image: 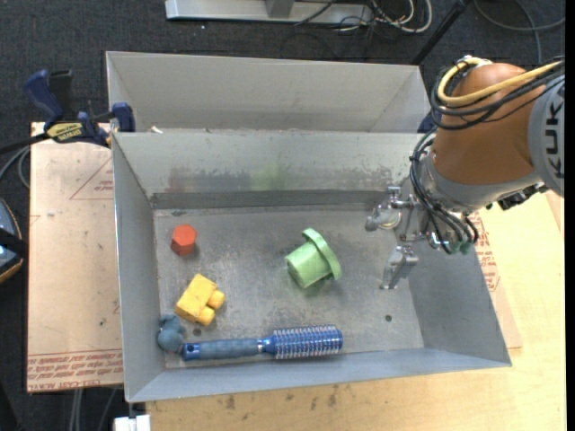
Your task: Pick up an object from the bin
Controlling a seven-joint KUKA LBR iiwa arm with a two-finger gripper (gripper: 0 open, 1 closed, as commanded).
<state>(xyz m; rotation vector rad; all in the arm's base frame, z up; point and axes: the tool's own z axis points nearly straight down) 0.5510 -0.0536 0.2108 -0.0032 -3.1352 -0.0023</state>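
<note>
The gripper (389, 248) hangs at centre right, fingers spread, empty. The green flanged cup (310, 263) lies to its left, with its axis running lower-left to upper-right.

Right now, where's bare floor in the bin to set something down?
Largest free patch: back strip of floor between the red block and the tool, behind the green spool. A second: mid-floor between the yellow block and the spool, behind the blue brush. Crowded: the view's lower-left corner, where yellow block and brush handle lie close.
</note>
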